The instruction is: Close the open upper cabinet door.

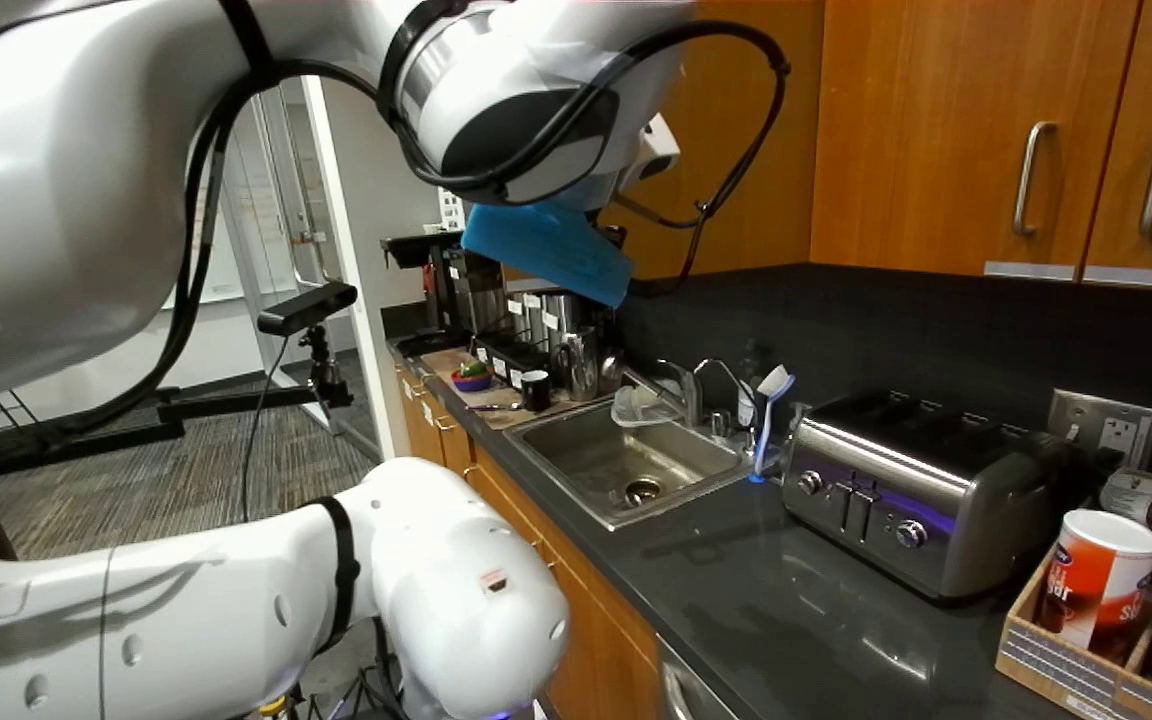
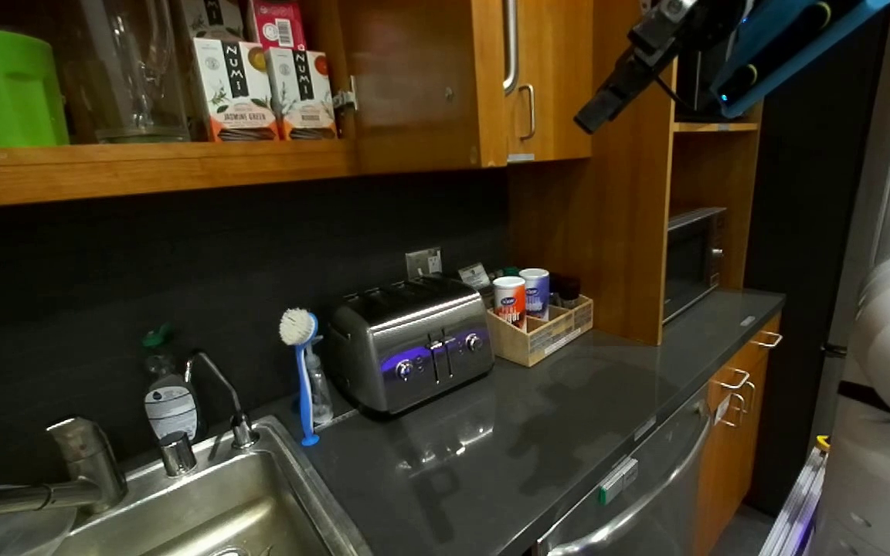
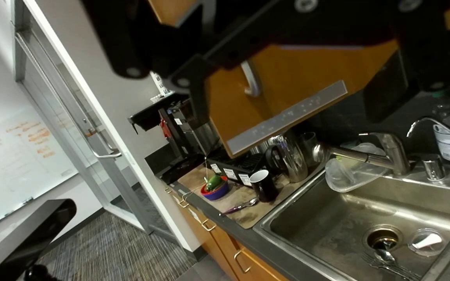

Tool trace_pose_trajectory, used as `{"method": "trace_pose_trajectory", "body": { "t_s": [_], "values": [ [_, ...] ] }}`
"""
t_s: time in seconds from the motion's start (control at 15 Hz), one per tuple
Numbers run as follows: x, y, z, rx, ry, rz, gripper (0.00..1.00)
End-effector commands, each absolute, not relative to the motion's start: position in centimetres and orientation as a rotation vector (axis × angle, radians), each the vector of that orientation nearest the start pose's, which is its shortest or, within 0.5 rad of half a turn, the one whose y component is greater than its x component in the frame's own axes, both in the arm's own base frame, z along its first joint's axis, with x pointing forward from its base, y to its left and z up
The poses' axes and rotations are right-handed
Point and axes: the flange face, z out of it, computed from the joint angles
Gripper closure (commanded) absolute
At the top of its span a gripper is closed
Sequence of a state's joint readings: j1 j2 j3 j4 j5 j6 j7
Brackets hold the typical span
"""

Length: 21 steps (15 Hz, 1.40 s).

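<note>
The upper cabinet door stands open; its brown outer face (image 1: 746, 150) shows behind the arm in an exterior view. In an exterior view its inner face (image 2: 422, 85) shows, hinged beside shelves of tea boxes, with its handle (image 2: 511, 46) on the far side. In the wrist view the door (image 3: 307, 74) carries a curved metal handle (image 3: 251, 80) and a grey label strip along its bottom edge. My gripper (image 3: 289, 117) comes in from the top, fingers wide apart and empty, facing this outer face. No contact shows. A black finger (image 2: 615, 89) also shows right of the door.
Neighbouring closed doors (image 1: 966, 130) have protruding handles. Below are a sink (image 1: 626, 460), a faucet (image 3: 389, 152), a toaster (image 1: 896, 490) and a box of canisters (image 2: 541, 340). A tall wooden side panel (image 2: 623, 232) stands near the gripper. A stand-mounted camera (image 1: 306, 308) is behind the arm.
</note>
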State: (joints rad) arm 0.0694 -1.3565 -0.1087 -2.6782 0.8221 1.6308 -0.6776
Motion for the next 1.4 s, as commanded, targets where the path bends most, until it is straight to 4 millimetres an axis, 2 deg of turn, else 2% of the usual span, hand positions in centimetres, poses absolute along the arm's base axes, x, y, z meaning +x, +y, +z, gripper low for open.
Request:
{"method": "trace_pose_trajectory", "body": {
  "t_s": [0.0,0.47,1.13,1.2,1.33],
  "values": [
    [16.1,7.2,61.5,-2.077,-0.916,-0.719,0.00],
    [15.3,9.7,61.6,-2.035,-0.966,-0.809,0.00],
    [15.5,11.1,61.2,-1.921,-0.923,-1.043,0.00],
    [15.8,11.4,62.1,-1.912,-0.921,-1.064,0.00],
    [16.0,11.6,62.3,-1.898,-0.915,-1.110,0.00]
  ]
}}
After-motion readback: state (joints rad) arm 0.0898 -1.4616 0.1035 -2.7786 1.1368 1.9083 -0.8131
